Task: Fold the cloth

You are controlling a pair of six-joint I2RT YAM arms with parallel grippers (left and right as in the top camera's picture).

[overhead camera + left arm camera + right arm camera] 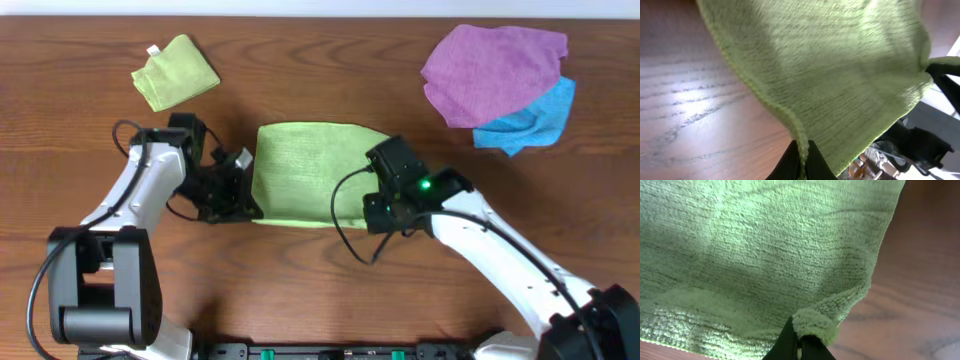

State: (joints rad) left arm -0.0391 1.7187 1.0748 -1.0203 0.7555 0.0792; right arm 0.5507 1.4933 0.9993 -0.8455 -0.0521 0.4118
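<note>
The cloth (pixel 315 170) lies in the middle of the table (pixel 300 300). The left fingers (pixel 786 167) are clenched on its near left corner, the right fingers (pixel 781 347) on its near right one, likely so both corners lift together and the fold comes out square

small folded lime-green cloth (pixel 176 72), white tag, far left | purple cloth (pixel 495 72) overlapping blue cloth (pixel 530 118), far right | wooden table (pixel 320 290)
</note>
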